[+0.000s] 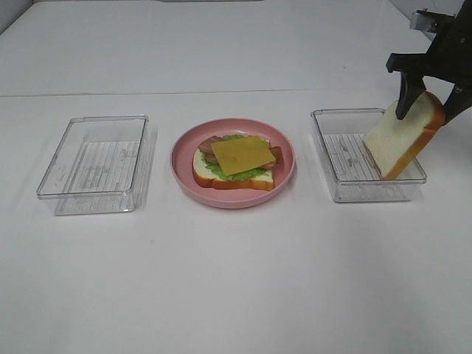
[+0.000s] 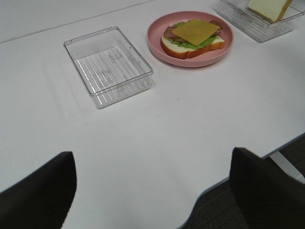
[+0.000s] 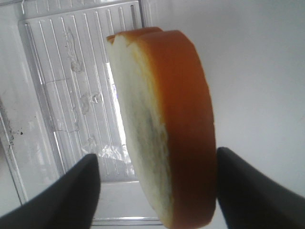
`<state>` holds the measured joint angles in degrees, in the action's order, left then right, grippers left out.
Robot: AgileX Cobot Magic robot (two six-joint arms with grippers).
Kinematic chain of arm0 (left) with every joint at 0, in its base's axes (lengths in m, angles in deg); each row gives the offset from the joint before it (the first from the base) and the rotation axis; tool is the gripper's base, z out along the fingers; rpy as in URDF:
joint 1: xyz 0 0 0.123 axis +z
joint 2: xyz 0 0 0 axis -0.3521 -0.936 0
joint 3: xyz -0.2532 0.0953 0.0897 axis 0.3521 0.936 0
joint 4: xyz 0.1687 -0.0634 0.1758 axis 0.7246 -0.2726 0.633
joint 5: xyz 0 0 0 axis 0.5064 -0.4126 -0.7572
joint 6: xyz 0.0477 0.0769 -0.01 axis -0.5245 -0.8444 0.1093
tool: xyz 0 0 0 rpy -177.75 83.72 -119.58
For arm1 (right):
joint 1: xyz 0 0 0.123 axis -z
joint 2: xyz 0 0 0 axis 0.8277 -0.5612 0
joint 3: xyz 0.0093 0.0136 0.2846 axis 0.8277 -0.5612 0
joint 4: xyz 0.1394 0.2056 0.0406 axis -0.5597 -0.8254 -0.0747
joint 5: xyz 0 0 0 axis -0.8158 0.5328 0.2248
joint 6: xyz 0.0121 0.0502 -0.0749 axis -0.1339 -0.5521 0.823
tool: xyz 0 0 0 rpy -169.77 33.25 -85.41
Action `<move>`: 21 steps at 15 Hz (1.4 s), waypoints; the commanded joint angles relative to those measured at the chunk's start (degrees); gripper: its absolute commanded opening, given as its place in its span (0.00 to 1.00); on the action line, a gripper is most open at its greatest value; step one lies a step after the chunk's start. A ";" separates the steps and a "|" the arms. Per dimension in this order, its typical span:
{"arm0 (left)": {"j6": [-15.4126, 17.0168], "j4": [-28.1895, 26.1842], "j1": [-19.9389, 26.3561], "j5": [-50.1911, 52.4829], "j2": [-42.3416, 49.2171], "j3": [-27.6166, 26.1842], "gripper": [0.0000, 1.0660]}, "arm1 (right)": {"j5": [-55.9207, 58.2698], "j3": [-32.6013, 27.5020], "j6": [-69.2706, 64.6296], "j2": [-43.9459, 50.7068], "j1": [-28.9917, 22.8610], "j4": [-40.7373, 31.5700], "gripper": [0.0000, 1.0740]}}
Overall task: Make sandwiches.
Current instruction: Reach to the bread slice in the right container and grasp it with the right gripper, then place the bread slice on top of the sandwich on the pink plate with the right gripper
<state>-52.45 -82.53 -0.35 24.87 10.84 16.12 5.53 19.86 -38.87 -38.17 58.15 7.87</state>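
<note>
The open sandwich (image 1: 234, 162) lies on a round pink plate (image 1: 184, 173) at the table's middle: a bread slice, green lettuce, bacon strips, and a yellow-orange cheese square (image 1: 242, 153) on top. My right gripper (image 1: 431, 103) is closing on a second white bread slice (image 1: 398, 144), which leans tilted in the right clear tray (image 1: 332, 158). The right wrist view shows this slice (image 3: 162, 124) edge-on between the fingers (image 3: 62, 191). My left gripper (image 2: 152, 191) is open and empty, far back from the plate (image 2: 157, 45), near the table's edge.
A clear tray (image 1: 92, 166) with nothing in it stands left of the plate; it also shows in the left wrist view (image 2: 109, 64). The right tray (image 2: 257, 28) holds nothing but the leaning slice. The table's edge (image 2: 205, 191) runs near the left gripper.
</note>
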 commanded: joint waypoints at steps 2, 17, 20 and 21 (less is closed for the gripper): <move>-0.17 -0.29 -0.23 0.52 1.26 0.11 0.78 | 0.46 -0.34 0.40 -0.17 0.11 0.00 0.07; -0.17 -0.29 -0.23 0.52 1.26 0.11 0.78 | 2.06 -2.64 6.59 11.52 -6.13 -25.27 0.00; -0.17 -0.29 -0.23 0.52 1.26 0.11 0.78 | -10.31 -9.63 9.97 11.34 -13.58 -35.47 0.00; -0.17 -0.29 -0.23 0.52 1.26 0.11 0.78 | -12.32 -10.54 10.03 11.12 -14.55 -36.84 0.00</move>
<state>-52.45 -82.53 -0.35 24.87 10.84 16.12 -5.01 10.01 -29.93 -27.17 44.06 -26.74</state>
